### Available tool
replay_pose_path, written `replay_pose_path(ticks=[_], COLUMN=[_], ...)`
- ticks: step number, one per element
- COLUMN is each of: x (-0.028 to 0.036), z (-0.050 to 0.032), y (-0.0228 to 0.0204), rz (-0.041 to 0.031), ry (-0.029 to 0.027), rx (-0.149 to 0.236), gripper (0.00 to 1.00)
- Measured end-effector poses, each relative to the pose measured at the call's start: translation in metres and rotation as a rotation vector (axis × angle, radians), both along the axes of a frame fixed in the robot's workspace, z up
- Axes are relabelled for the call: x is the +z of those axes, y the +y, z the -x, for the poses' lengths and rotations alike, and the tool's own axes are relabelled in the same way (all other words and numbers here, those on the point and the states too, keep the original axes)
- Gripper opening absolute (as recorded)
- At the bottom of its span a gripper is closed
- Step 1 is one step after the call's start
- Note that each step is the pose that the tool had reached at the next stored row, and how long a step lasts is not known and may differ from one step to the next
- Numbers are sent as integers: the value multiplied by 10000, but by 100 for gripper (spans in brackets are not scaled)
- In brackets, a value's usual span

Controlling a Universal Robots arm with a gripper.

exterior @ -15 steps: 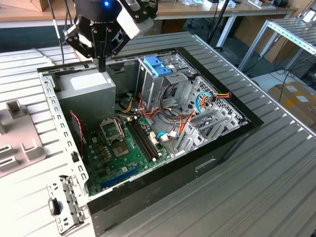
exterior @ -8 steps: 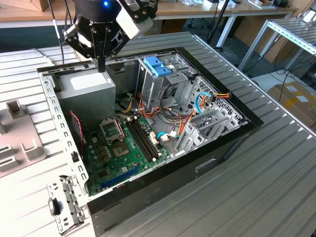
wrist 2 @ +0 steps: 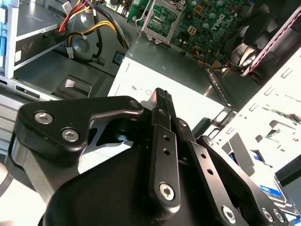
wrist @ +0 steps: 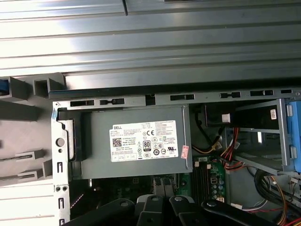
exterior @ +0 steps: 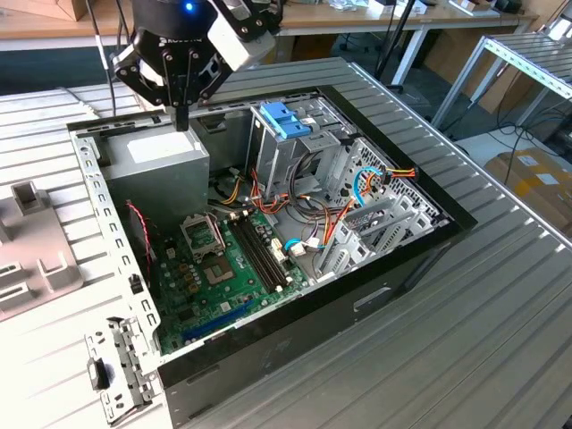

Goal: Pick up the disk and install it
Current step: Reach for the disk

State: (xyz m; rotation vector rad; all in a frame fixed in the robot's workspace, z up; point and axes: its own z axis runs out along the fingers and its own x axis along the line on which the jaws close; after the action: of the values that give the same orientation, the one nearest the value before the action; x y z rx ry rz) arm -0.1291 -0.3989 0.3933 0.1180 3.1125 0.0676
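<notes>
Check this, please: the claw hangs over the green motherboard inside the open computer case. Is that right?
No. The exterior view shows the claw over the grey power supply box, not the motherboard. The computer case is open, as you say.

The gripper is matt black metal with bright, polished screw heads. The power supply is dull grey sheet metal and carries a white paper label. The case frame is bare punched sheet metal with a soft sheen. The table is ribbed, brushed metal. The bracket is smooth blue plastic, and the motherboard is glossy green
</notes>
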Motion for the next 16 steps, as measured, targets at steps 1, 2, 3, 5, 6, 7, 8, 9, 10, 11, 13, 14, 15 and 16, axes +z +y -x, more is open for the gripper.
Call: replay_pose_path(ticks=[1, 2, 3, 5, 6, 7, 8, 9, 10, 11, 13, 14, 15, 16], x=[0, 0, 0, 0, 0, 0, 0, 0, 0, 0, 0, 0, 0, 0], z=[6, 9, 11, 18, 21, 23, 25, 27, 31, 35, 39, 41, 43, 44], y=[0, 0, 0, 0, 0, 0, 0, 0, 0, 0, 0, 0, 0, 0], rz=[0, 0, 0, 0, 0, 0, 0, 1, -1, 0, 0, 0, 0, 0], ry=[0, 0, -1, -1, -1, 0, 0, 0, 0, 0, 0, 0, -1, 0], rx=[0, 0, 0, 0, 0, 1, 1, 1, 1, 0, 0, 0, 0, 0], gripper=[11, 11, 11, 11, 11, 11, 11, 11, 11, 11, 11, 11, 11, 11])
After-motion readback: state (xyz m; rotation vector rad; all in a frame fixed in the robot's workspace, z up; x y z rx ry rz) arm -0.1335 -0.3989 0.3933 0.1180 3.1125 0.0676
